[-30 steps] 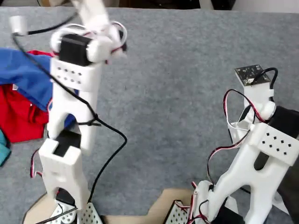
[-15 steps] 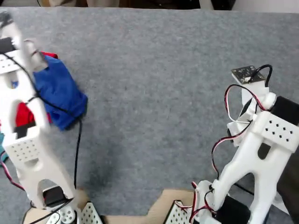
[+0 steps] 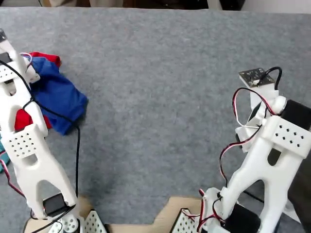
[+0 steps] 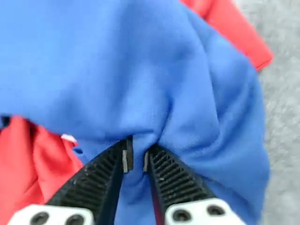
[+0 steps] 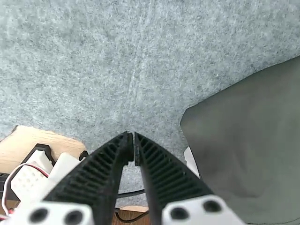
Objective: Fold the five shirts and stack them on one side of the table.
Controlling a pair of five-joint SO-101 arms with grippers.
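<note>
Left fingers [image 4: 105, 171] clamped on a fold of the blue shirt [image 3: 58, 97], bunched over a red shirt [image 4: 28, 159] at the table's [image 3: 170, 97] left side. Right fingers [image 5: 110, 157] closed, empty. Probably soft, light, floppy: better taken at 2 corners than mid-cloth.

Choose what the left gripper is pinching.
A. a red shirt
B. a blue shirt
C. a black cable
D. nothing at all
B: in the left wrist view the left gripper is closed on a bunched fold of the blue shirt, while the red shirt lies beside it, outside the grip.
</note>
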